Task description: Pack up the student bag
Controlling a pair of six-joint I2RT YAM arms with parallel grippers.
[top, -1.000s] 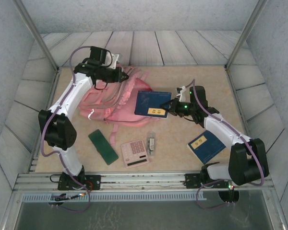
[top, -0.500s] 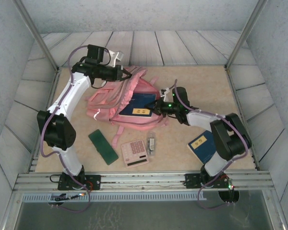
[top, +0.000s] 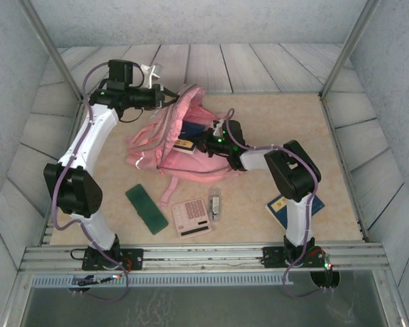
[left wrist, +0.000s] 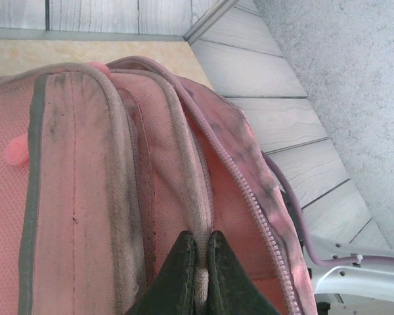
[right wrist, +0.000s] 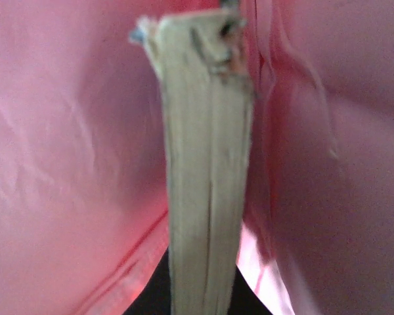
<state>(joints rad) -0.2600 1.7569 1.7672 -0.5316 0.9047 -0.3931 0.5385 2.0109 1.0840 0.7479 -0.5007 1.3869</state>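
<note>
The bag (top: 167, 146) lies at the back left of the table (top: 341, 157), mouth lifted towards the right. We judge it soft and light: it sags wherever it is not held, so the stitched rim by the zip is the place to take it. Our left gripper (left wrist: 200, 246) does that, fingers pressed together on a fold of the rim, holding the opening up. Our right gripper (top: 203, 141) is at the mouth, fingers pinching a blue book (top: 189, 131) that is partly inside. The right wrist view shows its page edge (right wrist: 203, 197) with pink lining on both sides. The book looks stiff, so it should slide in, though its corners could catch on the loose lining.

Near the front lie a green case (top: 146, 209), a calculator (top: 192, 217) and a small clip-like item (top: 216, 203), close together. A second book (top: 274, 211) lies by the right arm's base. The right half of the table gives open room; the left wall stands near the left arm's elbow.
</note>
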